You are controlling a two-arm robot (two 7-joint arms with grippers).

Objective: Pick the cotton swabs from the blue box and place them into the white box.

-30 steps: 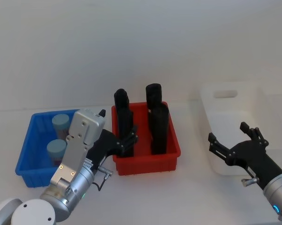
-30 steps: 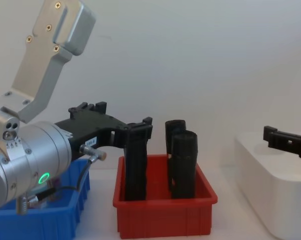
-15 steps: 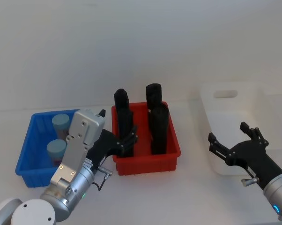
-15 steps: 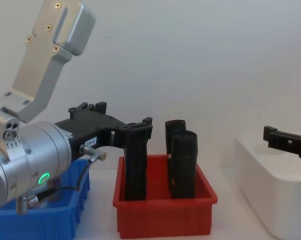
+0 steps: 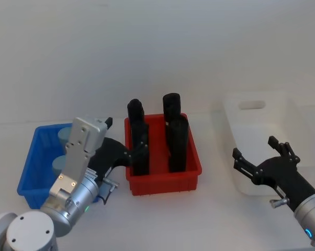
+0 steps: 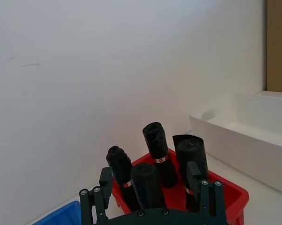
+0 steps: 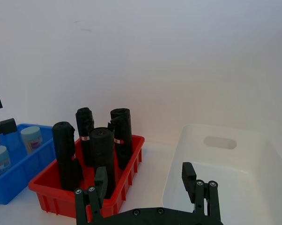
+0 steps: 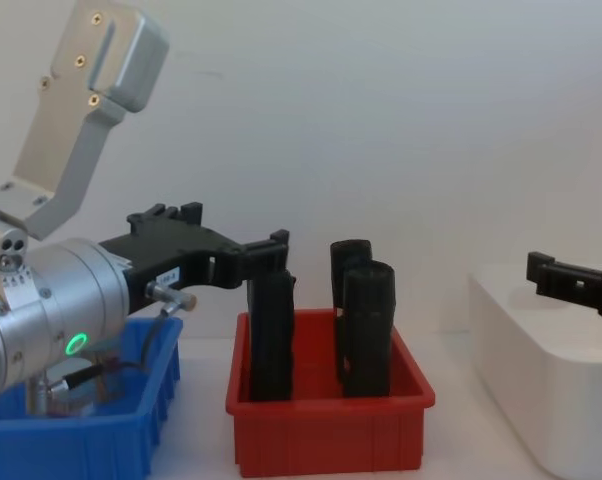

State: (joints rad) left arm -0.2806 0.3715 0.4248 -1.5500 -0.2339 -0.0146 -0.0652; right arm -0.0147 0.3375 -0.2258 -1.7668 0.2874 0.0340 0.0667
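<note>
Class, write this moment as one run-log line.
left gripper: open, between blue box and red bin | right gripper: open, at white box near side | swabs: two in blue box, none gripped

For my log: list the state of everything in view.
Left gripper: open, empty.
Right gripper: open, empty.
Swabs: upright in blue box, lids on.
Blue box: holds two swabs.
Red bin: holds four black rolls.
Black rolls: upright.
White box: empty.

Tall black blocks (image 5: 177, 144) in red bin (image 5: 165, 184) between blue box (image 5: 27, 172), white box (image 5: 242, 175); table (image 5: 199, 225) open in front.
</note>
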